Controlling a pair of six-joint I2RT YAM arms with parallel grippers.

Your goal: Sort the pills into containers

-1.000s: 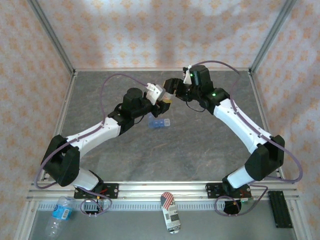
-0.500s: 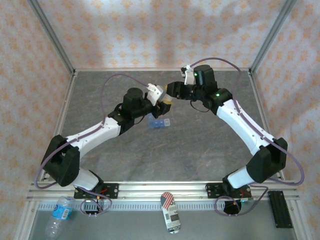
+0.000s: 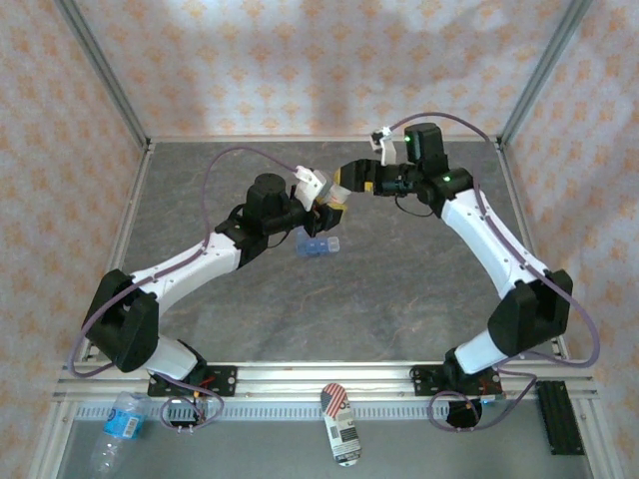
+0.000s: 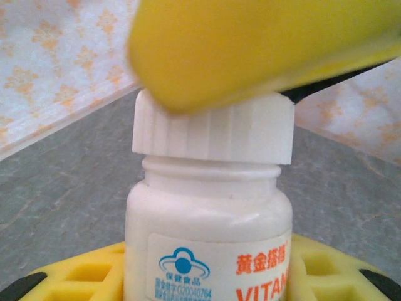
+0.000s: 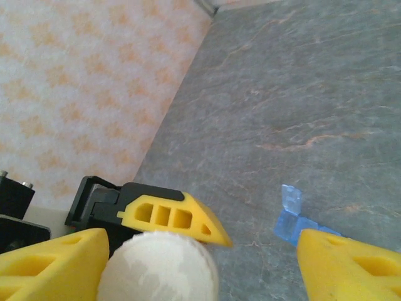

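Uncapping the pill bottle ahead of sorting.

Left wrist view: note the white bottle (image 4: 207,219) clenched upright in the left hand (image 4: 203,274), with the ribbed cap (image 4: 213,135) seated and a yellow finger (image 4: 250,44) of the right hand (image 3: 349,180) lying across its top. Right wrist view: see the right hand released, fingers spread wide, cap off-centre toward one finger; blue pill organiser (image 5: 291,216) on the bench (image 5: 313,94) below. Top view: find the organiser just beside the left hand. Centre on the cap, close squarely on the ribs, twist without tilting the bottle.
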